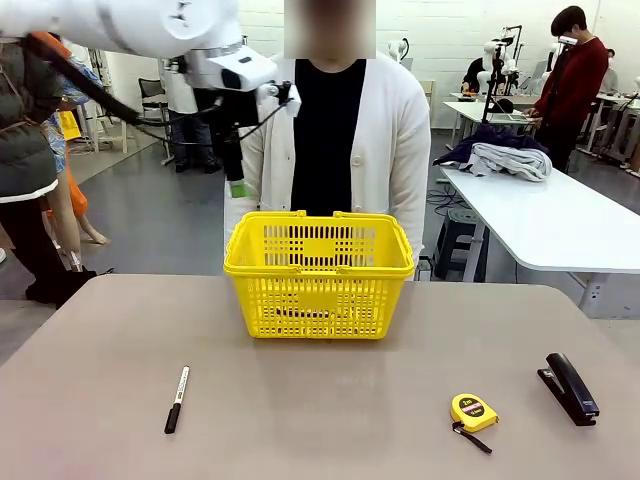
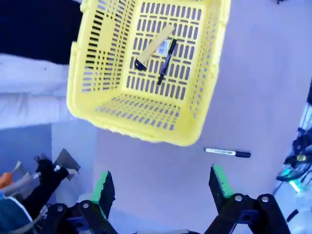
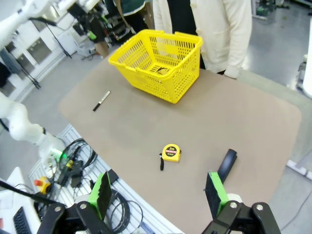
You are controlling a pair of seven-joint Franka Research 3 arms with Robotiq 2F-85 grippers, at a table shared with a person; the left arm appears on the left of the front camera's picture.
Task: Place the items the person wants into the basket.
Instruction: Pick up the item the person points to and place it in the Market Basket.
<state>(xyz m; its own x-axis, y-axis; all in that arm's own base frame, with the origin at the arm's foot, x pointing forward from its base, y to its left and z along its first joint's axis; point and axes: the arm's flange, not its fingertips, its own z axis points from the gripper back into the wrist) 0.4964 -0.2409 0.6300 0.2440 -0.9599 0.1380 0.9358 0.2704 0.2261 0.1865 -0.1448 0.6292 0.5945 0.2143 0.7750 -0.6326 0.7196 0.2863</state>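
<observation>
Yellow basket holds pen, utility knife; left gripper, right gripper spread wide, empty.

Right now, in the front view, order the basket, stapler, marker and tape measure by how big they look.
1. Basket
2. Stapler
3-4. Unsure: the marker looks longer, the tape measure bulkier.

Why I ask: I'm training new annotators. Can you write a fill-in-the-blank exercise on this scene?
1. The basket holds ____ items: the pen and the utility knife.
2. The tape measure lies on the table, and its strap is ____.
3. The left gripper and the right gripper are both ____.
4. In the front view, the stapler lies to the tape measure's ____.
Missing words: two; black; open; right.
</observation>
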